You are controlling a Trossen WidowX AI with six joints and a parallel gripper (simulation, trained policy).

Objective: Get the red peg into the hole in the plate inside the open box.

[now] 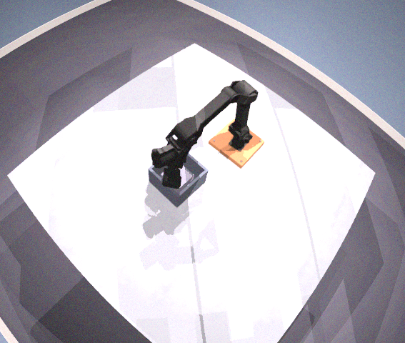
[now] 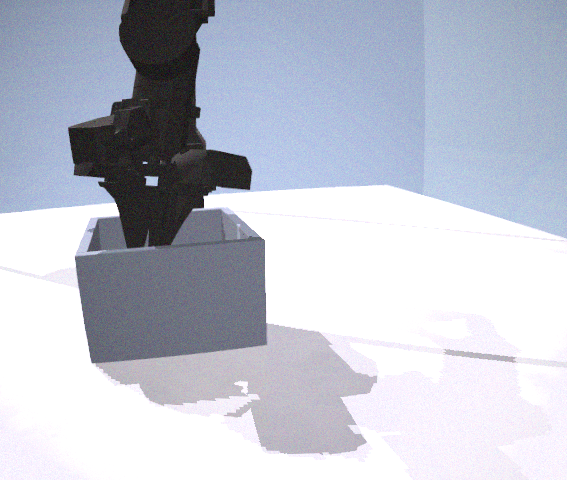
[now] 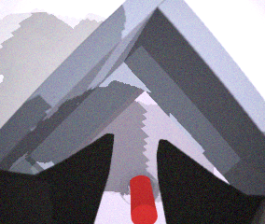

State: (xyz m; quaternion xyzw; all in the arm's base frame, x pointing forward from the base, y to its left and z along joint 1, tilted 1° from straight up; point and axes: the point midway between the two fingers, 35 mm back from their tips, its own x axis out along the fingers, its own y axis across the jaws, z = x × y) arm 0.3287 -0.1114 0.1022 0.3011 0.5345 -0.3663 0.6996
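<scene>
The gripper [image 1: 172,181] [image 2: 148,244] [image 3: 135,144] is partly open, fingertips inside the box [image 1: 196,184] [image 2: 174,299] [image 3: 202,89], holding nothing. In the wrist view, the peg [image 3: 142,201] lies at 6 o'clock from the fingertips, gaps on both sides. Its long axis runs roughly 12 to 6; its far end appears at the plate's [image 3: 128,126] hole. Seating depth cannot be determined. Verify depth before retracting.

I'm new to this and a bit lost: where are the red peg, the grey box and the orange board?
Red peg [image 3: 142,198]: wrist view, its side.
Grey box [image 1: 168,192] [image 2: 174,299]: top and exterior views, outer wall.
Orange board [image 1: 241,161]: top view, near corner.
</scene>
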